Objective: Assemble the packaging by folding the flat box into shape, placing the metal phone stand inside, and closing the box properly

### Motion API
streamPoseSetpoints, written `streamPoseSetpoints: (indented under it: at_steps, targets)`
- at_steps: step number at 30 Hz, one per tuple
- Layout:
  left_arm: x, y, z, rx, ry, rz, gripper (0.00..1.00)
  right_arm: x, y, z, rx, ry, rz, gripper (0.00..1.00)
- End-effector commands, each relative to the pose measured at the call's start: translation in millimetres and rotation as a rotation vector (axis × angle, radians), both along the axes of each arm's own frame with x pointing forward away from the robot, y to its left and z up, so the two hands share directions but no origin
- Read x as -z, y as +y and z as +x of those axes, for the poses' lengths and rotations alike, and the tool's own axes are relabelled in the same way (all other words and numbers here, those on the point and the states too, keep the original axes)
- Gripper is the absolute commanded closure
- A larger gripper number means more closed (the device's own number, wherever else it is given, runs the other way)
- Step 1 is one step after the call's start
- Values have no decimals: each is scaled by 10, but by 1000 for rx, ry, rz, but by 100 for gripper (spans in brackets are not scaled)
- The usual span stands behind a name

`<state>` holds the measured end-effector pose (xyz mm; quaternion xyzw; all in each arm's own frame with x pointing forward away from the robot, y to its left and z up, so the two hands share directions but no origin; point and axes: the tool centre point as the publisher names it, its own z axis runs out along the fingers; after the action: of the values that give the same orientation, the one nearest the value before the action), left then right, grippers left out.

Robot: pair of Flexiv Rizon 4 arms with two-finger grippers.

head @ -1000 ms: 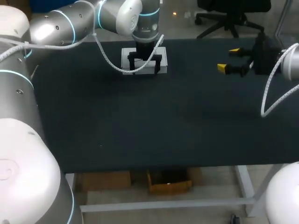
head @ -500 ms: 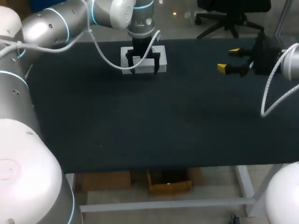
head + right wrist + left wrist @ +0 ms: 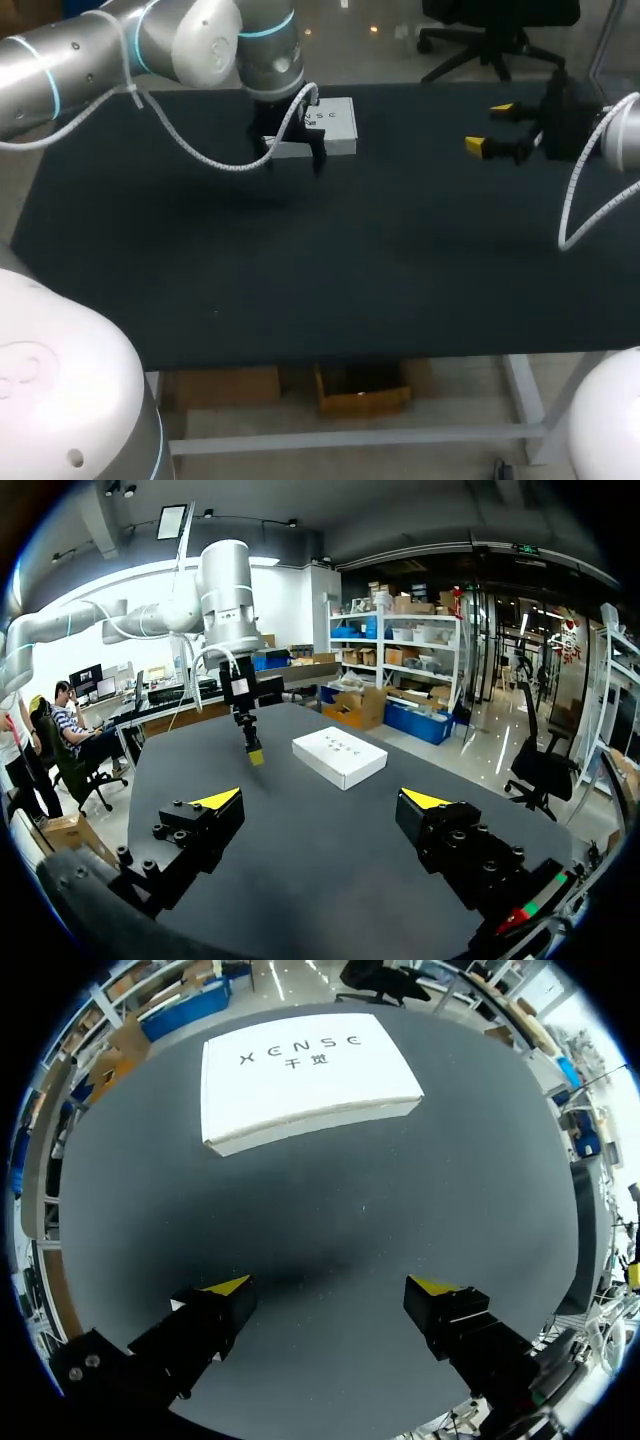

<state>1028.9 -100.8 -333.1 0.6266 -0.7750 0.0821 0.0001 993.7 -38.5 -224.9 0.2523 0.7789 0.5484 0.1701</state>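
Note:
A flat white box with dark print on its lid lies shut at the far middle of the black table; in the left wrist view the box lies ahead of the fingers. My left gripper hangs over the box's near left corner, open with nothing in it; the left gripper has only bare mat between its yellow tips. My right gripper stands open at the far right, well apart from the box; this right gripper holds nothing. No metal phone stand shows in any view.
The black mat covers the whole table, and its front edge runs along the near side. From the right wrist, my left arm's gripper hangs just beside the box.
My left arm has swung left and slightly toward the near side, coming off the box and uncovering its lid. The box and the right arm have stayed put.

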Motion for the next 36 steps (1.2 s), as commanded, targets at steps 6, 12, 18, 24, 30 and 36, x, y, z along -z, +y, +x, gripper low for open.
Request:
streamPoseSetpoints:
  at_steps: [6, 12, 18, 24, 30, 36]
  targets:
    - [-42, 420, -603, -1, -511, -239, 0, 3, -9, -9, -2, -3, 4, 0]
    - [-95, 476, -567, 86, -571, -310, 0, 3, -9, -9, -2, -3, 4, 0]
    - [-261, 451, -515, 145, -556, -358, 0, 3, -9, -9, -2, -3, 4, 0]
    - [-359, 466, -488, 249, -521, -364, 0, 3, -9, -9, -2, -3, 4, 0]
    - [-359, 466, -488, 249, -521, -364, 0, 3, -9, -9, -2, -3, 4, 0]
    - [-367, 472, -587, 280, -572, -343, 0, 3, -9, -9, -2, -3, 4, 0]
